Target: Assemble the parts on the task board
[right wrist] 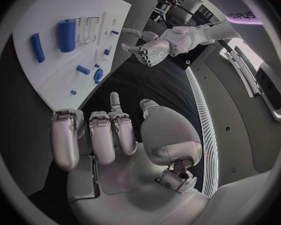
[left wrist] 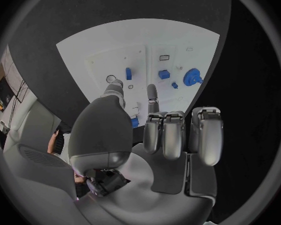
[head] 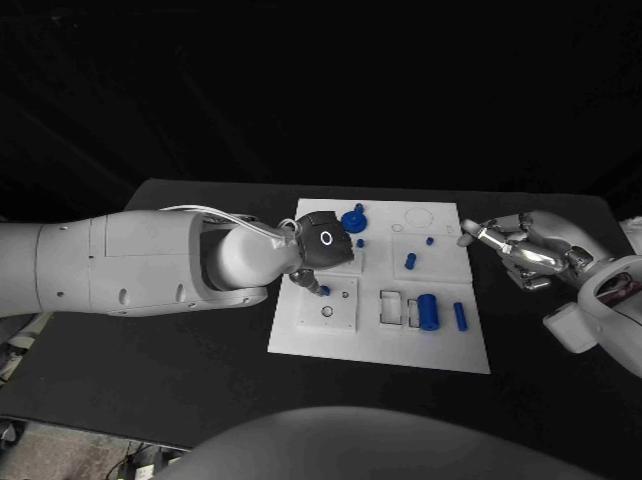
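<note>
Nearest us, our left hand (head: 317, 250) hovers over the left half of the white rectangular task board (head: 336, 345), its fingers (left wrist: 151, 92) empty above a small blue part (left wrist: 135, 122) toward the board's near-left corner. Further across the board we see a large blue cylinder (head: 428, 311) by two rectangular slots, a slim blue peg (head: 461, 316) beside it, and a round blue knob (head: 354, 219) at the far edge. Our right hand (head: 526, 250) hangs off the board's right edge above the black bench (head: 148, 380), fingers partly curled and holding nothing.
</note>
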Controlling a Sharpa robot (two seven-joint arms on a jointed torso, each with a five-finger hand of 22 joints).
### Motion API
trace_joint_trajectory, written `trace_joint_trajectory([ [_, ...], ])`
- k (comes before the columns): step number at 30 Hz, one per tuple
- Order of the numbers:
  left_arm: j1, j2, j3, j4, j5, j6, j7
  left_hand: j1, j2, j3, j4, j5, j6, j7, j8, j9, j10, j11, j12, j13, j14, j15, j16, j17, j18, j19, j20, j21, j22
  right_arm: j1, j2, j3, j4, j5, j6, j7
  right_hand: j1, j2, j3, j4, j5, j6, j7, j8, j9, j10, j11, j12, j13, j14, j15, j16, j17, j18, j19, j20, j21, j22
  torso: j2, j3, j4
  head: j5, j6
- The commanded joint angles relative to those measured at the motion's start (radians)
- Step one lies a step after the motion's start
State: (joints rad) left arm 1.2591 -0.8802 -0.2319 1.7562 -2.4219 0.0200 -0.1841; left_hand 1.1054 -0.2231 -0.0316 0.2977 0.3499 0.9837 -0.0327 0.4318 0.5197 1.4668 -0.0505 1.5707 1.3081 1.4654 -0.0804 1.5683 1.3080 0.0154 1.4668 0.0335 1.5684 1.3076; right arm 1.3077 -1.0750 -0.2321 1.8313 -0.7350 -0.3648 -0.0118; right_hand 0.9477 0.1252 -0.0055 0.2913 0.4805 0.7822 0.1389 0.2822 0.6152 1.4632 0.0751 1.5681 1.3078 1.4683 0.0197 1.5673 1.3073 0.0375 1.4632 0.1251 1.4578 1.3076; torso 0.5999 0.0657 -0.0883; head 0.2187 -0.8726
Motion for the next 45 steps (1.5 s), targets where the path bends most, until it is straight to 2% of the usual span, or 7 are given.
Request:
trace_joint_trajectory([
  [1, 0.002, 0.012, 0.0, -0.018, -0.007, 0.039, -0.023, -0.002, 0.015, 0.034, 0.0, 0.022, -0.009, -0.001, 0.005, 0.009, 0.104, -0.004, 0.0, 0.263, 0.105, -0.005, 0.002, 0.263, -0.015, 0.104, -0.005, 0.002, 0.263, -0.002, 0.002, -0.001, -0.003, -0.016, 0.035, -0.012, 0.015, 0.002, -0.009, 0.0, 0.027, -0.006, 0.0, 0.008, 0.003, 0.108, -0.005, 0.003, 0.263, 0.102, -0.005, 0.003, 0.263, -0.001, 0.006, 0.0, -0.007, 0.215, 0.002, 0.0027, -0.0064, 0.004, 0.0],
  [6, 0.001, 0.028, 0.0, -0.043, 0.051, 0.056, -0.009, -0.056, 0.016, 0.162, -0.003, 0.073, -0.023, -0.002, 0.001, 0.026, 0.104, -0.003, 0.0, 0.263, 0.105, -0.004, 0.002, 0.263, -0.015, 0.104, -0.004, 0.002, 0.263, -0.007, 0.005, -0.001, -0.009, -0.019, 0.047, -0.021, 0.025, 0.008, -0.011, 0.0, 0.059, -0.01, -0.001, 0.016, 0.005, 0.108, -0.006, 0.003, 0.263, 0.102, -0.005, 0.003, 0.263, -0.001, 0.005, 0.0, -0.009, 0.215, 0.005, 0.0051, -0.0102, 0.004, 0.0],
  [7, 0.001, 0.029, 0.0, -0.046, 0.059, 0.059, -0.005, -0.063, 0.016, 0.177, -0.001, 0.106, -0.025, -0.003, 0.0, 0.03, 0.104, -0.003, 0.0, 0.263, 0.105, -0.004, 0.002, 0.263, -0.015, 0.104, -0.004, 0.002, 0.263, -0.008, 0.005, -0.002, -0.01, -0.02, 0.049, -0.023, 0.025, 0.008, -0.012, 0.0, 0.061, -0.01, -0.001, 0.017, 0.006, 0.108, -0.006, 0.003, 0.263, 0.102, -0.005, 0.003, 0.263, 0.0, 0.004, 0.0, -0.009, 0.215, 0.005, 0.0054, -0.0108, 0.004, 0.0],
  [13, 0.001, 0.035, 0.0, -0.057, 0.089, 0.071, 0.01, -0.067, 0.008, 0.196, -0.002, 0.157, -0.032, -0.004, -0.005, 0.039, 0.104, -0.002, 0.0, 0.263, 0.105, -0.003, 0.002, 0.263, -0.015, 0.104, -0.003, 0.002, 0.263, -0.017, 0.008, -0.002, -0.018, -0.021, 0.054, -0.026, 0.027, 0.009, -0.012, 0.0, 0.066, -0.01, -0.001, 0.019, 0.006, 0.108, -0.006, 0.003, 0.263, 0.102, -0.006, 0.003, 0.263, 0.0, 0.003, -0.001, -0.011, 0.214, 0.005, 0.0076, -0.0153, 0.013, 0.0],
  [26, 0.0, 0.017, 0.0, -0.041, 0.131, 0.068, 0.017, -0.08, 0.001, 0.184, -0.002, 0.147, -0.045, 0.0, -0.013, 0.044, 0.104, -0.001, 0.0, 0.263, 0.105, -0.003, 0.002, 0.263, -0.015, 0.104, -0.003, 0.002, 0.263, -0.022, 0.019, -0.002, -0.025, -0.024, 0.058, -0.031, 0.028, 0.01, -0.012, 0.0, 0.069, -0.01, -0.001, 0.02, 0.006, 0.108, -0.006, 0.003, 0.263, 0.102, -0.006, 0.003, 0.263, 0.002, -0.001, -0.001, -0.015, 0.212, 0.009, 0.0117, -0.0231, 0.019, 0.0],
  [34, 0.0, -0.012, 0.0, -0.029, 0.134, -0.021, 0.02, -0.057, 0.011, 0.21, -0.003, 0.192, -0.084, -0.01, -0.022, 0.057, 0.104, -0.002, 0.0, 0.263, 0.105, -0.003, 0.002, 0.263, -0.015, 0.104, -0.003, 0.002, 0.263, -0.023, 0.017, -0.002, -0.027, -0.026, 0.06, -0.036, 0.028, 0.012, -0.011, 0.001, 0.071, -0.01, -0.001, 0.021, 0.007, 0.108, -0.006, 0.003, 0.263, 0.102, -0.006, 0.003, 0.263, 0.002, -0.003, -0.001, -0.018, 0.211, 0.01, 0.0138, -0.0279, 0.028, 0.0],
  [45, 0.001, -0.053, 0.0, -0.009, 0.129, -0.174, 0.021, -0.02, 0.015, 0.325, -0.003, 0.169, -0.107, -0.016, -0.007, 0.083, 0.104, -0.003, 0.0, 0.263, 0.105, -0.004, 0.002, 0.263, -0.015, 0.104, -0.003, 0.002, 0.263, -0.031, 0.013, -0.003, -0.033, -0.027, 0.073, -0.046, 0.028, 0.016, -0.011, 0.001, 0.073, -0.01, -0.001, 0.022, 0.007, 0.108, -0.007, 0.003, 0.263, 0.102, -0.006, 0.003, 0.263, 0.003, -0.005, -0.001, -0.019, 0.21, 0.013, 0.017, -0.033, 0.036, 0.0],
])
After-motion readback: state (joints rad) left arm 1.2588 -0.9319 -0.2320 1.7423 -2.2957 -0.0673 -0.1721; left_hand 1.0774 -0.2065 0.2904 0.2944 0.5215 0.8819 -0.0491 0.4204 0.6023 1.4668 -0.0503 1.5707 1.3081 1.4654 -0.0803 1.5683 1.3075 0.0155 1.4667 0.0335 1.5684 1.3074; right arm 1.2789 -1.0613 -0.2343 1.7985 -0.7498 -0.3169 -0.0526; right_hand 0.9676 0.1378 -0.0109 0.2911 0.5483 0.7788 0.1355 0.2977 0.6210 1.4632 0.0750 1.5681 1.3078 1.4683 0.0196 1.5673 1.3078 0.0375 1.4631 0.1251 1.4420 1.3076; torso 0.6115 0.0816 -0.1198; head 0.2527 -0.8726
